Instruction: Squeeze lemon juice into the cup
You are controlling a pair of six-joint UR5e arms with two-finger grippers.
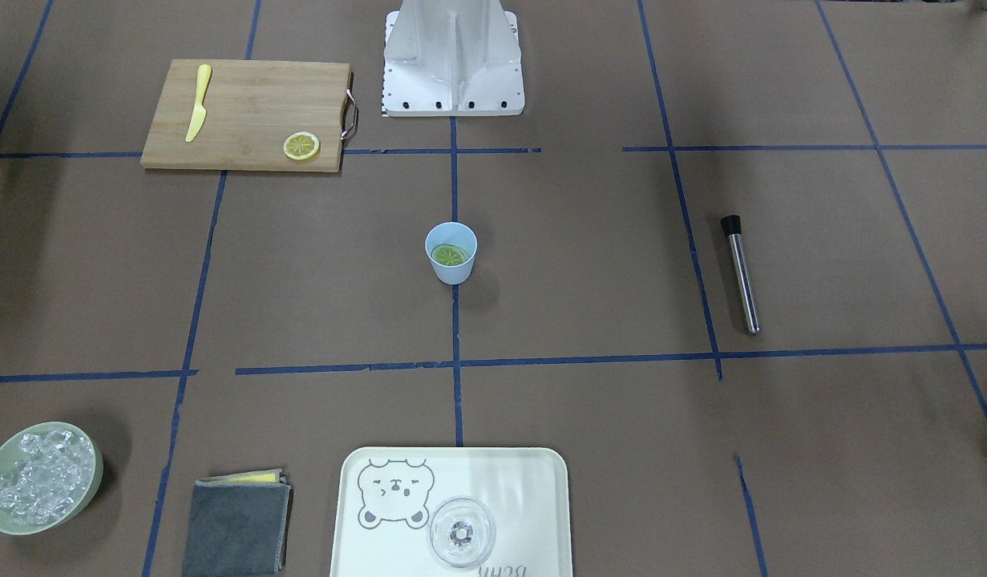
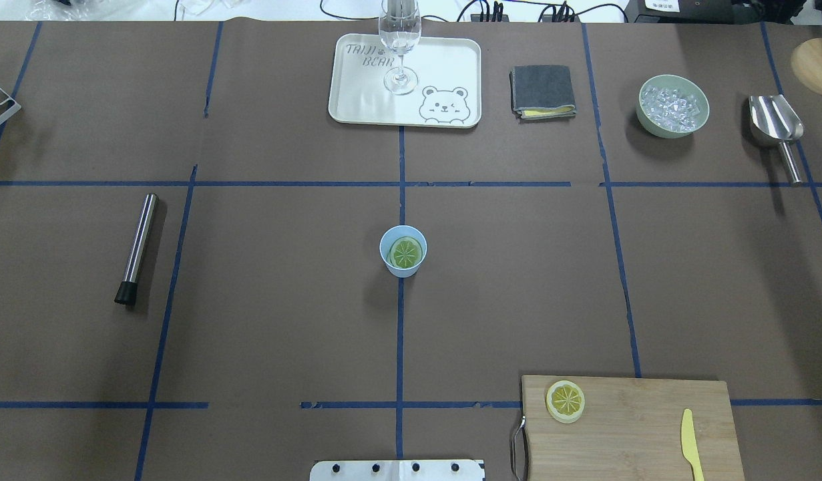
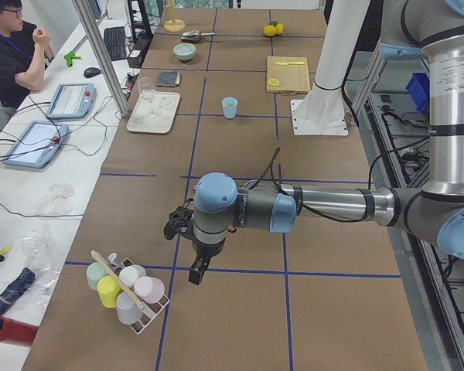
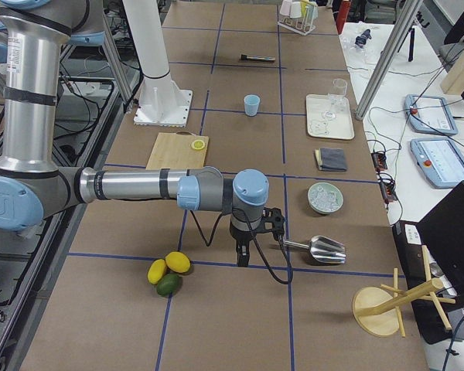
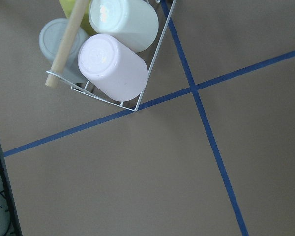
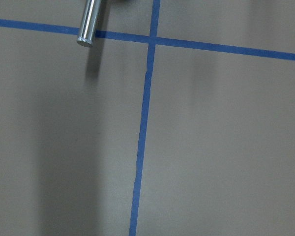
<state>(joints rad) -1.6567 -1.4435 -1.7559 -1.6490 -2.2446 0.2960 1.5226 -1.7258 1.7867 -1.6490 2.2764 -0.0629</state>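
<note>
Tray (image 2: 364, 100) beyond cup (image 2: 404, 272) reads "TAIJI BEAR".

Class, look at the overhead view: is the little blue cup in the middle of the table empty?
No, a lemon slice lies inside the cup.

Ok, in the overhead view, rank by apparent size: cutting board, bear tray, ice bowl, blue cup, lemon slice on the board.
1. cutting board, though cropped at the bottom edge.
2. bear tray.
3. ice bowl.
4. blue cup.
5. lemon slice on the board.
</note>
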